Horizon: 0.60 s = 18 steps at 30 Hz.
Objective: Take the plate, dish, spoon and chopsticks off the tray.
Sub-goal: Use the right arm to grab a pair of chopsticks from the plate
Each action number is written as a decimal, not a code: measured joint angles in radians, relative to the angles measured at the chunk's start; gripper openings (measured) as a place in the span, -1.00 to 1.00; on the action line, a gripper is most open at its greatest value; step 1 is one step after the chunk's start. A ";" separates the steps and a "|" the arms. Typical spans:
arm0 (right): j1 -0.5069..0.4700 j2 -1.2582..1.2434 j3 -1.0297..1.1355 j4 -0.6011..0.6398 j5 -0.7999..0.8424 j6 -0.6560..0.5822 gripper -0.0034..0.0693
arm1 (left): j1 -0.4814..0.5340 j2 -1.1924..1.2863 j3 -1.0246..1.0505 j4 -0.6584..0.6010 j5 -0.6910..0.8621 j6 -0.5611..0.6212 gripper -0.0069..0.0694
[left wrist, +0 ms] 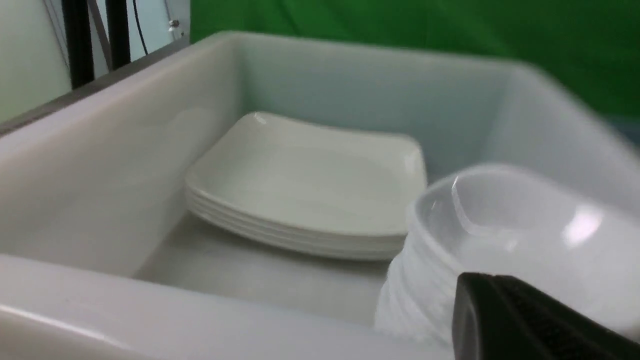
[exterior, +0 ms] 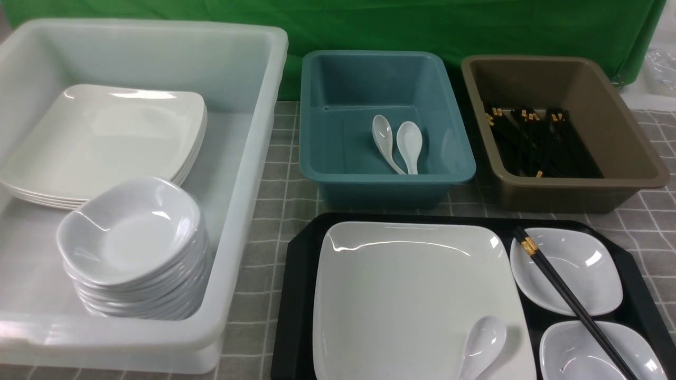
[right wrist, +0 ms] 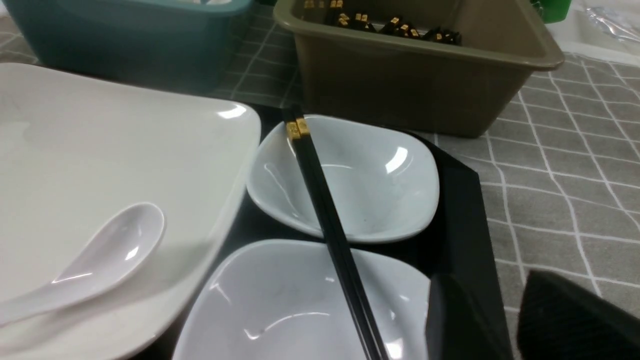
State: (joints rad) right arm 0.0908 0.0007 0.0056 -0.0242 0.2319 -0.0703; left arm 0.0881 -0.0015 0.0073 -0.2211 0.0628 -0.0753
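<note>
The black tray (exterior: pixel 298 295) sits at the front right. On it lies the large white plate (exterior: pixel 406 295), with the white spoon (exterior: pixel 483 343) on its near right corner. Two small white dishes (exterior: pixel 575 264) (exterior: pixel 581 353) stand to the plate's right, and the black chopsticks (exterior: pixel 570 298) lie across both. Neither gripper shows in the front view. In the right wrist view my right gripper (right wrist: pixel 510 320) is open and empty over the tray's right rim (right wrist: pixel 465 210), beside the near dish (right wrist: pixel 280 305) and the chopsticks (right wrist: pixel 325 215). My left gripper (left wrist: pixel 492 287) looks shut and empty by the bin's dish stack (left wrist: pixel 500 225).
A large white bin (exterior: pixel 248 158) at the left holds a stack of square plates (exterior: pixel 105 142) and a stack of small dishes (exterior: pixel 132 237). A teal bin (exterior: pixel 338 105) holds two spoons (exterior: pixel 396 140). A brown bin (exterior: pixel 607 132) holds several chopsticks (exterior: pixel 533 137). A grey checked cloth covers the table.
</note>
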 joint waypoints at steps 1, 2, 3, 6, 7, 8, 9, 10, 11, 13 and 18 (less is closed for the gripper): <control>0.000 0.000 0.000 0.000 0.000 0.000 -0.25 | 0.000 0.000 0.000 -0.069 -0.041 -0.043 -0.80; 0.000 0.000 0.000 0.000 -0.001 0.000 -0.25 | 0.000 0.000 0.000 -0.140 -0.079 -0.081 -0.80; 0.000 0.000 0.000 0.000 -0.001 0.000 -0.25 | 0.000 0.000 0.000 -0.160 -0.099 -0.095 -0.80; 0.000 0.000 0.000 0.000 -0.001 0.000 -0.25 | 0.000 0.000 0.000 -0.231 -0.179 -0.167 -0.80; 0.000 0.000 0.000 0.000 -0.001 0.000 -0.25 | 0.000 0.000 -0.003 -0.238 -0.182 -0.180 -0.80; 0.000 0.000 0.000 0.000 -0.001 0.000 -0.25 | -0.001 0.000 -0.013 -0.241 -0.163 -0.188 -0.80; 0.000 0.000 0.000 0.000 -0.001 0.000 -0.25 | -0.006 0.000 -0.032 -0.239 -0.118 -0.191 -0.80; 0.000 0.000 0.000 0.000 -0.001 0.000 -0.25 | -0.011 0.000 -0.057 -0.234 -0.088 -0.191 -0.80; 0.000 0.000 0.000 0.000 -0.001 0.000 -0.25 | -0.022 0.003 -0.089 -0.217 -0.048 -0.186 -0.79; 0.000 0.000 0.000 0.000 -0.001 0.000 -0.25 | -0.043 0.029 -0.155 -0.194 0.030 -0.141 -0.79; 0.000 0.000 0.000 0.000 -0.001 0.000 -0.25 | -0.148 0.293 -0.429 -0.174 0.350 0.159 -0.79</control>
State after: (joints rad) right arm 0.0908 0.0007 0.0056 -0.0242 0.2310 -0.0703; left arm -0.0599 0.2916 -0.4215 -0.3949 0.4130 0.0836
